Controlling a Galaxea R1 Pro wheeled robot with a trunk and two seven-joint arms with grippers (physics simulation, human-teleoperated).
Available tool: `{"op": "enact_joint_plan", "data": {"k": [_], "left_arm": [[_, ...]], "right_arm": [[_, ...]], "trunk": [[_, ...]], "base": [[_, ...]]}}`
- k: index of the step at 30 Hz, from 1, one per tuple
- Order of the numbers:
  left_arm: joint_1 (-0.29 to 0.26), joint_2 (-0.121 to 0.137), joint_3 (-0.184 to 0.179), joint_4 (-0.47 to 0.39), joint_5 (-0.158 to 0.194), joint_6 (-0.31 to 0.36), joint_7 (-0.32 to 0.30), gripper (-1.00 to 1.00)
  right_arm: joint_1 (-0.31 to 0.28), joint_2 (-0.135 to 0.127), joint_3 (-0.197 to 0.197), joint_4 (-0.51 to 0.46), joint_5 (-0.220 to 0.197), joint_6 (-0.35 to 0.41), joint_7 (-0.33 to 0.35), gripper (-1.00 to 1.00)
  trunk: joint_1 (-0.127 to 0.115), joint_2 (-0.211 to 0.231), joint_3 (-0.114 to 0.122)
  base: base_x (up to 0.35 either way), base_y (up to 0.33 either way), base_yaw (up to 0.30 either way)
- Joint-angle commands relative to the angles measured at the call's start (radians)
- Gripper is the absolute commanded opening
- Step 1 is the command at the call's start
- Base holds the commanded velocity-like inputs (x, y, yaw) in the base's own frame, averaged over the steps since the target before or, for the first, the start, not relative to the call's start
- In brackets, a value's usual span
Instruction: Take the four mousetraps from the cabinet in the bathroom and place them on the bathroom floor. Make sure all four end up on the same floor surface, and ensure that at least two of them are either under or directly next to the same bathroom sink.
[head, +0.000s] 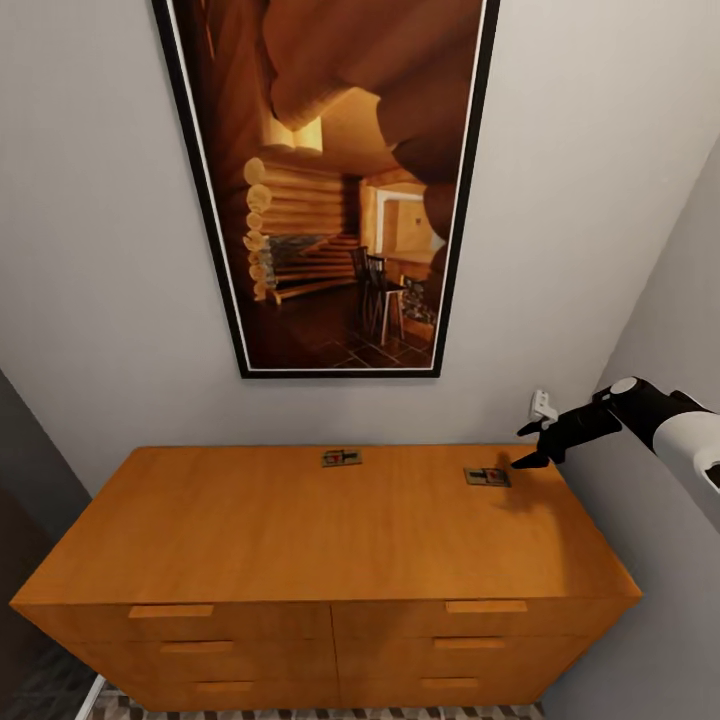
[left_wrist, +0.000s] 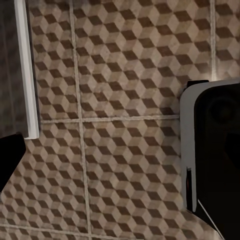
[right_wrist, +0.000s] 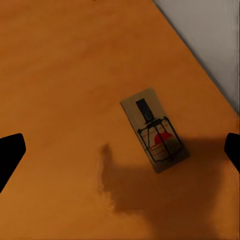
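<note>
Two mousetraps lie on the flat top of the orange-brown cabinet (head: 300, 530) near the wall: one at the middle (head: 341, 458), one to the right (head: 487, 477). My right gripper (head: 520, 447) hovers just above and right of the right-hand trap, casting a shadow on the wood. In the right wrist view that mousetrap (right_wrist: 155, 131) lies between the widely spread black fingertips (right_wrist: 10, 155), and the gripper (right_wrist: 121, 150) is open and holds nothing. My left gripper (left_wrist: 120, 155) hangs open over the cube-patterned bathroom floor (left_wrist: 125, 75), with one dark fingertip (left_wrist: 7, 160) showing.
A tall framed picture (head: 330, 180) hangs on the wall behind the cabinet. A small white part is mounted on my right gripper. Grey walls close in on both sides. A white strip (left_wrist: 27, 70) and the robot's dark body (left_wrist: 215, 150) border the tiles.
</note>
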Motion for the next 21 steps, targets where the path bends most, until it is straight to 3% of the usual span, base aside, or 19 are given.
{"op": "enact_joint_plan", "data": {"k": [1,21], "left_arm": [[-0.002,0.0,-0.009,0.004,0.007,-0.006,0.002,1.0],[0.009,0.008,-0.009,0.005,0.007,0.082,0.004,1.0]], "right_arm": [[-0.001,0.0,-0.005,-0.001,0.009,-0.007,0.002,1.0],[0.034,-0.01,-0.005,0.0,0.01,-0.018,-0.026,1.0]], "trunk": [[0.001,-0.002,-0.002],[0.001,-0.002,-0.002]], "base": [[0.126,0.0,0.0],[0.017,0.0,0.0]]}}
